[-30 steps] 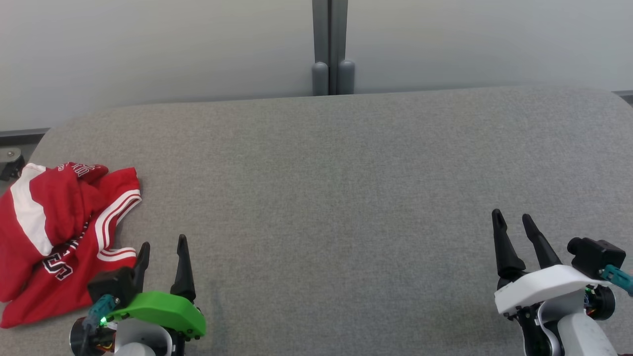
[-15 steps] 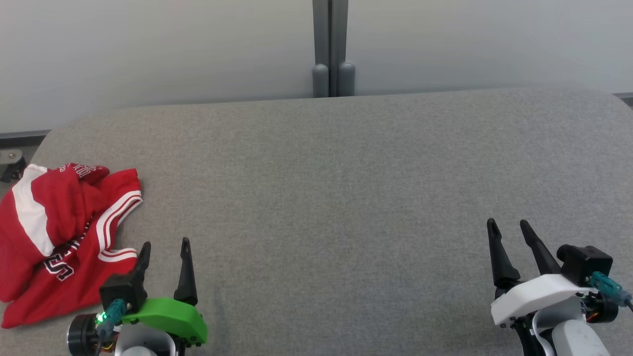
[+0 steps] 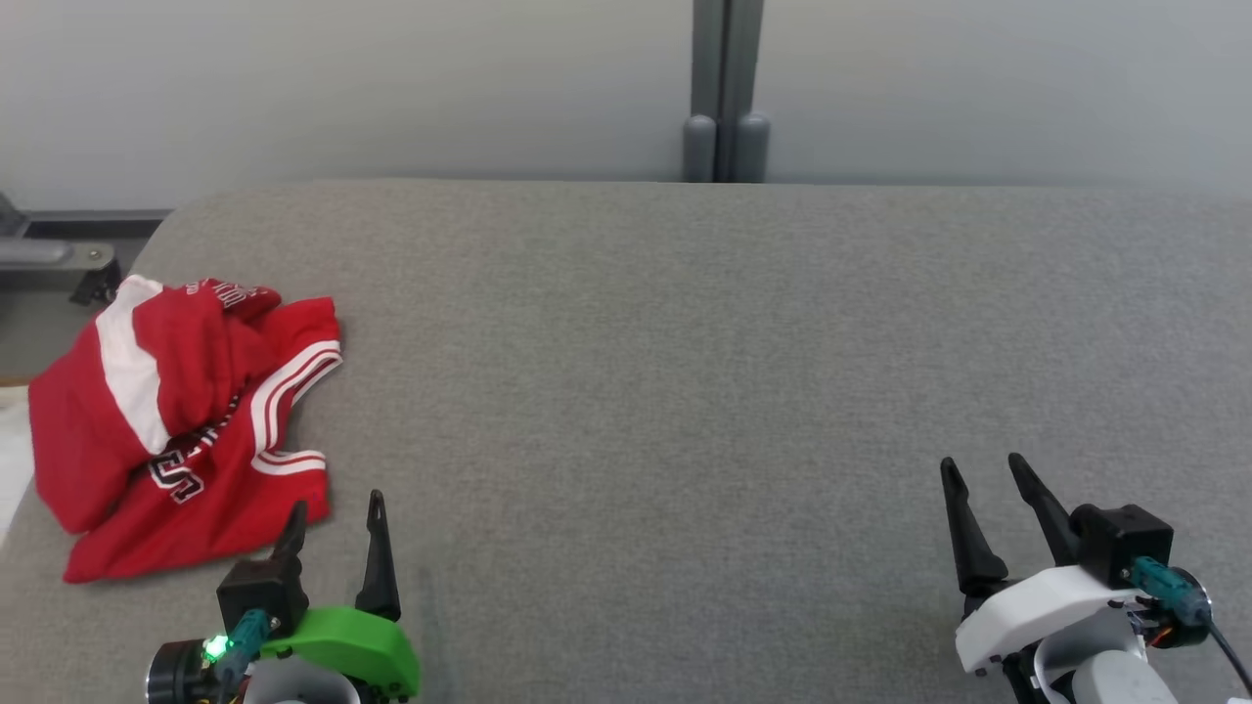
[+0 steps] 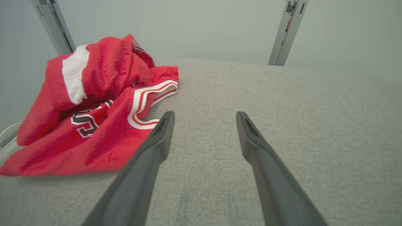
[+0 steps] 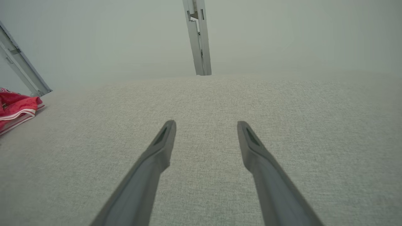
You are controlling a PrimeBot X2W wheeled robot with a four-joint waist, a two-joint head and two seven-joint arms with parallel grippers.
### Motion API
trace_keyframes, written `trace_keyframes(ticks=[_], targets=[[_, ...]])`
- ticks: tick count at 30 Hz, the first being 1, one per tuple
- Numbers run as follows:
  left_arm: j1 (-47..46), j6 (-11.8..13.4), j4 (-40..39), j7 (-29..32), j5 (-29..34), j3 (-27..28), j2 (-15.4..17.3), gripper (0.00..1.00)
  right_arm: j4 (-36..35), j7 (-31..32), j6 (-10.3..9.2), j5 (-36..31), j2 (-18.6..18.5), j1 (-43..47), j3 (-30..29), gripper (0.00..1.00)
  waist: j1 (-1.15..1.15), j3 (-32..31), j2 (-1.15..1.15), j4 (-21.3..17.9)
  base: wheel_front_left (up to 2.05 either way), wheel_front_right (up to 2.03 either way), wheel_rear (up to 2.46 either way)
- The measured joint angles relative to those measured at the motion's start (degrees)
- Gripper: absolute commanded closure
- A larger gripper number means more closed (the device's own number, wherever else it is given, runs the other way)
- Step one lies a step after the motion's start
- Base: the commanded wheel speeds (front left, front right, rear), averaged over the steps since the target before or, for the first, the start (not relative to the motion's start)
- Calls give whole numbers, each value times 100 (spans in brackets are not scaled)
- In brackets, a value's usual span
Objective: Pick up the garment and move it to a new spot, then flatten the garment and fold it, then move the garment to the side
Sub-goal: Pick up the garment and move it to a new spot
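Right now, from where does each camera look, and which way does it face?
Head view: on the head, facing forward and down at the grey fabric surface; left gripper and right gripper at the bottom.
Left wrist view: along its open fingers, toward the crumpled red jersey.
Right wrist view: along its open fingers, across the surface.
Shared: the jersey, at left.

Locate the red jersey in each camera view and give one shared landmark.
Head view: garment crumpled at the left, beyond the left claw.
Left wrist view: garment across the left half.
Right wrist view: garment at the left edge, cut off.
Shared landmark: grey post behind the grey surface's far edge.
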Motion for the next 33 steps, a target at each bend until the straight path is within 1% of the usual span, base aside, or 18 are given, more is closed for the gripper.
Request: trace_keyframes(ticks=[5,13,18,21,25,30,33], targets=[[11,-53,154,-53,171,199,-31,0,58,-57,1,-167,2,-24,208,0,0,38,0,421,0,0,0],[141,-196,359,-130,417,586,-52,0,226,-149,2,-363,5,-99,624,0,0,89,0,1271,0,0,0],[143,-303,454,-182,569,794,-80,0,300,-199,2,-521,10,-181,813,0,0,159,0,1786,0,0,0],[137,-355,497,-210,644,856,-114,0,305,-224,2,-658,10,-216,859,0,0,234,0,2023,0,0,0],[-15,-474,577,-218,592,969,-131,0,316,-224,2,-724,9,-291,861,0,0,435,0,2175,0,0,0],[-563,-634,582,-219,477,1112,-118,0,289,-224,2,-800,-49,-416,847,0,0,726,0,2181,0,0,0],[-1080,-705,646,-219,355,1167,105,0,220,-224,2,-840,-118,-520,851,0,0,927,0,2113,0,0,0]])
